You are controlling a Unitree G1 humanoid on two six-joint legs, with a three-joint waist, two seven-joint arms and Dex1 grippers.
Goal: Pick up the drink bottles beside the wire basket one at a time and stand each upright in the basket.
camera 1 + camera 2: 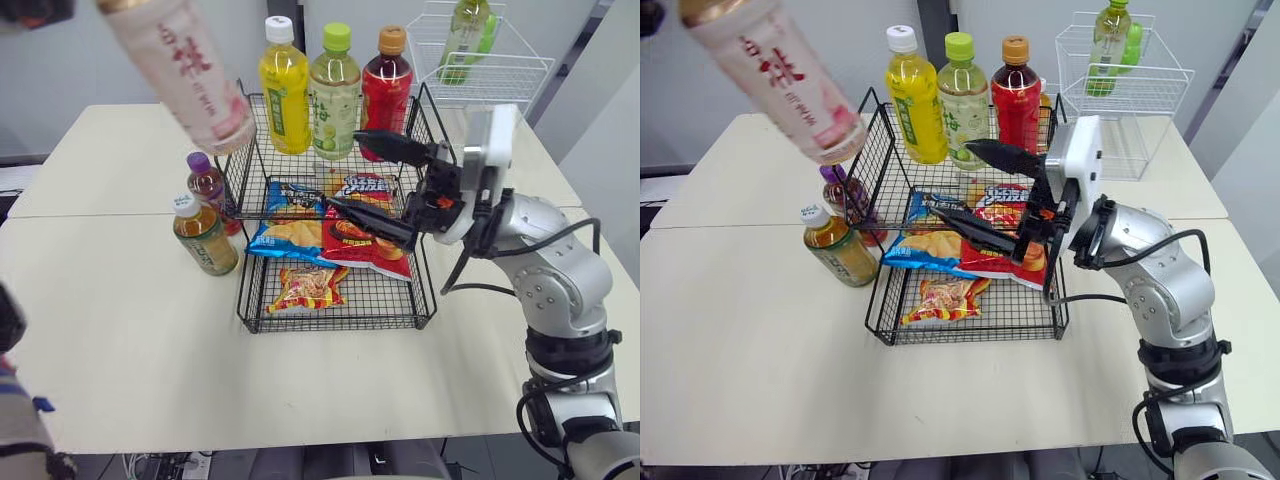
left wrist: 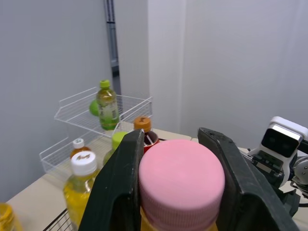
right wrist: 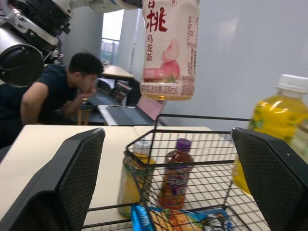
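We list a cream table (image 1: 120, 340) and a grey wall (image 2: 48, 72). From the right wrist we see a seated person (image 3: 53, 96) at a far desk.

We find the left gripper (image 2: 175, 149) clenched on the cap end of the peach tea bottle (image 1: 185, 65), held aloft left of the black wire basket (image 1: 330, 327). A purple-capped bottle (image 1: 207, 185) and a white-capped bottle (image 1: 205, 238) stand just left of the basket. The right gripper (image 1: 345, 170) is spread wide over the snack bags (image 1: 310, 285).

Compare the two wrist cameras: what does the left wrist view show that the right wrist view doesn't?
Left wrist view, not the right: a pink cap clamped in the left gripper, and a white wire rack holding a green-capped bottle. Right wrist view, not the left: a purple-capped bottle, a seated person. Both: the right gripper, the peach tea bottle and the yellow drink bottle.
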